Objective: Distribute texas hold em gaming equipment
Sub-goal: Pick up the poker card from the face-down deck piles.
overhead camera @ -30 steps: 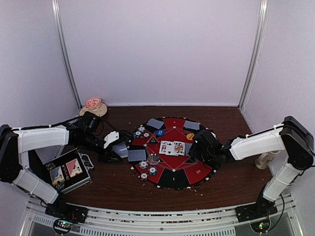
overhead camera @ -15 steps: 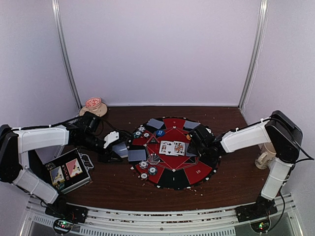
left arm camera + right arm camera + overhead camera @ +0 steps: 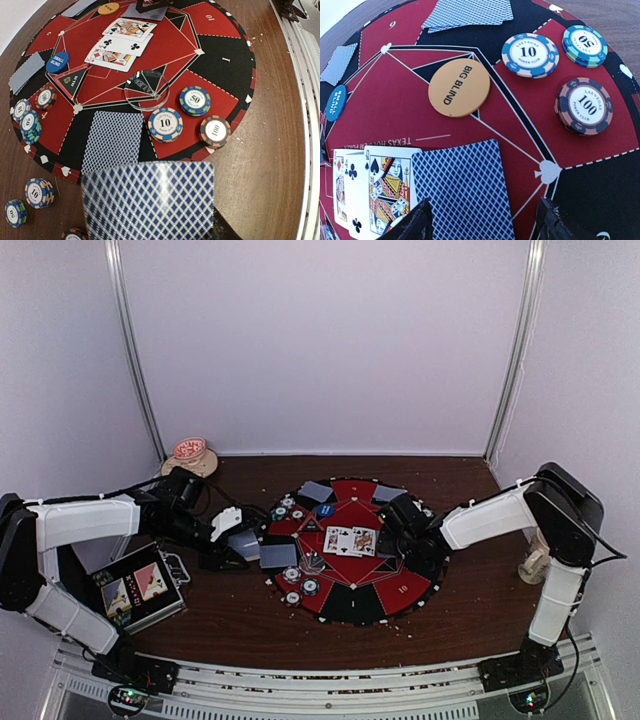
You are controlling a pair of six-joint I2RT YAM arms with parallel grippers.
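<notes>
The game is looking nearly set up: the round poker mat (image 3: 352, 605) is carrying dealt cards (image 3: 112, 140), chip stacks (image 3: 583, 105), the Big Blind button (image 3: 459, 87), the Small Blind button (image 3: 57, 62) and face-up cards (image 3: 120, 42), so I think only a few cards are waiting. The left gripper (image 3: 240, 548) is holding a deck of blue-backed cards (image 3: 150, 200) over the mat's edge, where loose chips (image 3: 37, 192) are crowding the table. The right gripper (image 3: 482, 225) is hanging wide open around a face-down card (image 3: 465, 185) touching the queen (image 3: 387, 187), chips well apart.
</notes>
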